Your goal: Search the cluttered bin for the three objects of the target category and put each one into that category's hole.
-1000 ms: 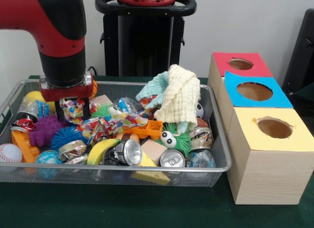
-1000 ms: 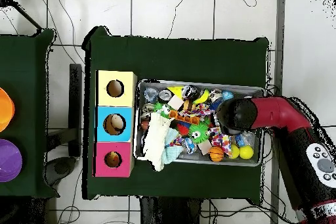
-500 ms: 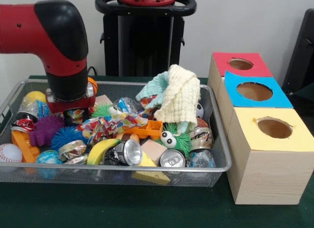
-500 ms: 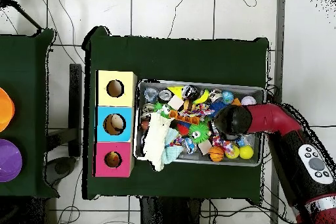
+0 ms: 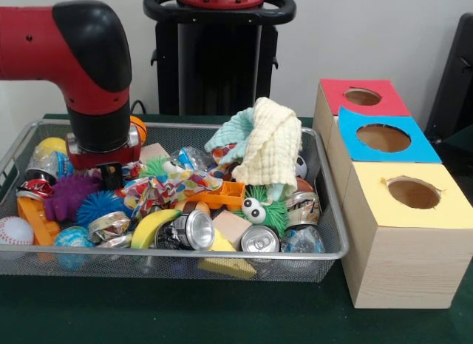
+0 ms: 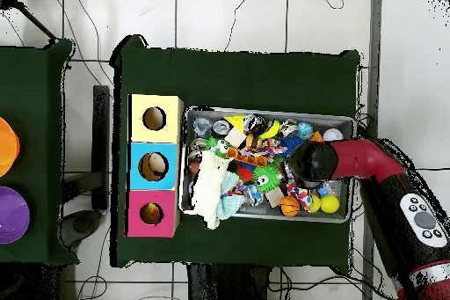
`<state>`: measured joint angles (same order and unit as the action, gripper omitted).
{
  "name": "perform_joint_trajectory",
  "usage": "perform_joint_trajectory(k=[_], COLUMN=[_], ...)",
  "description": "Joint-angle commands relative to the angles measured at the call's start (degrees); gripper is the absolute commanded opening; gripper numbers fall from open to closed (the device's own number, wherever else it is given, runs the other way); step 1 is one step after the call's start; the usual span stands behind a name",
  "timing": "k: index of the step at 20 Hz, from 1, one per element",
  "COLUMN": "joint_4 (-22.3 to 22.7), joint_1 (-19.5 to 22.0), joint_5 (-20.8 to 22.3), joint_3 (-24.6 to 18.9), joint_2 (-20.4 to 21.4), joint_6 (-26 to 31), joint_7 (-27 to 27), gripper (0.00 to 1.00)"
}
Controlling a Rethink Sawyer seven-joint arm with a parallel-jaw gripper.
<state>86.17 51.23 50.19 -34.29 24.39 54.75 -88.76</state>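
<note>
The wire mesh bin (image 5: 222,254) is full of clutter. A pale yellow waffle cloth (image 5: 270,148) lies heaped at its right end, over a mint green cloth (image 5: 230,131). From overhead the pale cloth (image 6: 209,193) and the mint cloth (image 6: 231,207) hang over the bin's corner nearest the boxes. I cannot make out a separate cream cloth. The red-topped hole (image 5: 362,97) is on the farthest box, and it also shows overhead (image 6: 151,214). My gripper (image 5: 109,174) is sunk into the clutter at the bin's left end, far from the cloths. The arm (image 6: 334,160) hides it from above.
The blue-topped hole (image 5: 383,137) and yellow-topped hole (image 5: 414,193) sit beside the red one. In the bin are crushed cans (image 5: 260,240), a purple spiky ball (image 5: 68,196), a blue spiky ball (image 5: 100,206), a banana (image 5: 154,227), a baseball (image 5: 15,231) and a patterned cloth (image 5: 170,187).
The arm has come down, so the gripper has sunk from just above the clutter into it at the bin's left end. The cloths have not moved.
</note>
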Motion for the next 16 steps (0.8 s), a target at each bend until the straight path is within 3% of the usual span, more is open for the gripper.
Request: perform_joint_trajectory(k=[1,6,8,16], joint_4=[2.63,8.71,9.45,10.58], joint_1=[0.41,0.27,0.07,0.29], joint_5=[1.59,-1.21,-1.67,-2.28], joint_3=[-1.2,-1.25,-1.21,-1.42], joint_2=[3.64,13.25,15.23,17.16], joint_6=[-1.57,0.37,1.05,1.23], joint_7=[15.08,12.43,12.25,12.79], gripper=[0.0,0.0,0.0,0.0])
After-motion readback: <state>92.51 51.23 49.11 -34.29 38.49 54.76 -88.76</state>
